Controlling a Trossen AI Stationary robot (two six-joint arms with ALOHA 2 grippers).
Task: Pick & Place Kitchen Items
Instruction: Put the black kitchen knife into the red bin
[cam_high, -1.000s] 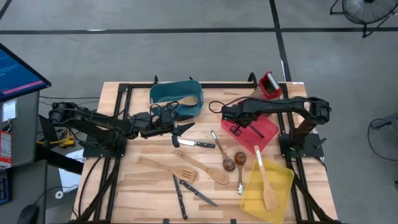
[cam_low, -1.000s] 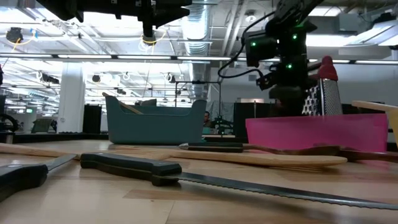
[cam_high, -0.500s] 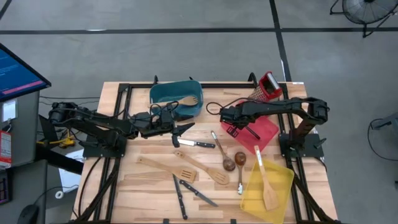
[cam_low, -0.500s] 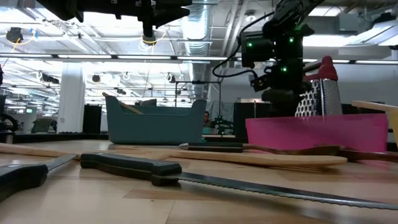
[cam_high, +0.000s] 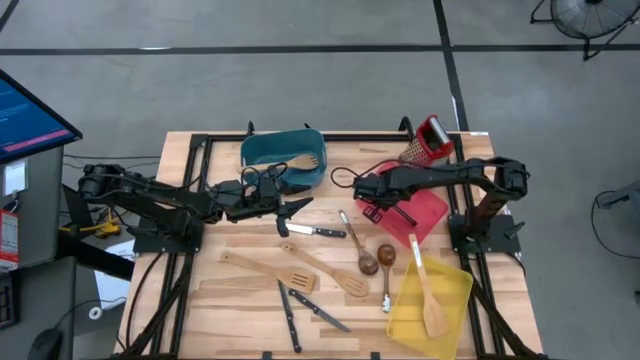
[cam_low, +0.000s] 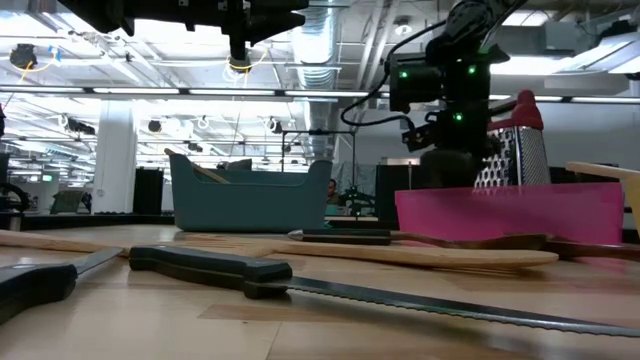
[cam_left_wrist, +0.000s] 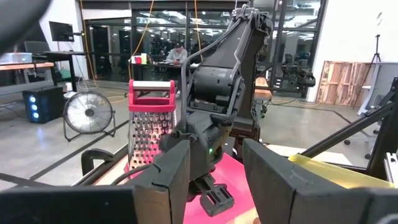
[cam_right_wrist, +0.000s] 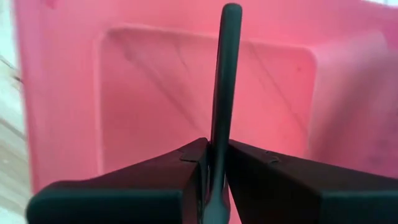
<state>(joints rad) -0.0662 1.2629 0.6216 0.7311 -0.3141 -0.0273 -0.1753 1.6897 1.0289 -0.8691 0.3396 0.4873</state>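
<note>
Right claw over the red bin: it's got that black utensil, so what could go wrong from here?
1. The right claw pinches the black-handled utensil only near its middle, so it may swivel or slip as it is let go.
2. It hangs over the left side of the red bin, so an early release could land it on the rim.
3. The left claw waits open near the teal bin, close to the right arm's path.

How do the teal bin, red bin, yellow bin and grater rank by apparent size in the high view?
1. yellow bin
2. teal bin and red bin: look alike, and the right arm covers part of the red one, so no ranking
3. grater, clearly smallest
</note>
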